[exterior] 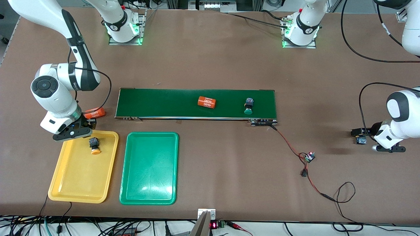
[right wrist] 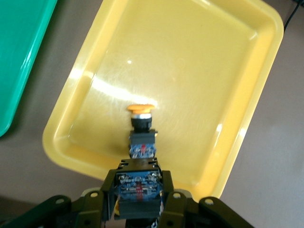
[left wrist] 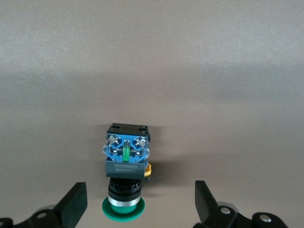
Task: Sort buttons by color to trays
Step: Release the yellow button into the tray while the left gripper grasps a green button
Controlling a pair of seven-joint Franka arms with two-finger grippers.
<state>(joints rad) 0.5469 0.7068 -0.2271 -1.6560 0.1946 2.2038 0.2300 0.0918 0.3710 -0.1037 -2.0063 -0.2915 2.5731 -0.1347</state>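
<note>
Sorting by color: the right gripper (right wrist: pixel 137 202), clamped on a button (right wrist: pixel 137 186), hangs over the yellow tray (exterior: pixel 65 183), where a yellow button (exterior: pixel 94 145) lies. The left gripper (left wrist: pixel 140 209), jaws wide, straddles a green button (left wrist: pixel 125 180) on the table; another (exterior: pixel 248 105) rides the belt (exterior: pixel 157 103); the green tray (exterior: pixel 149 193) waits.
</note>
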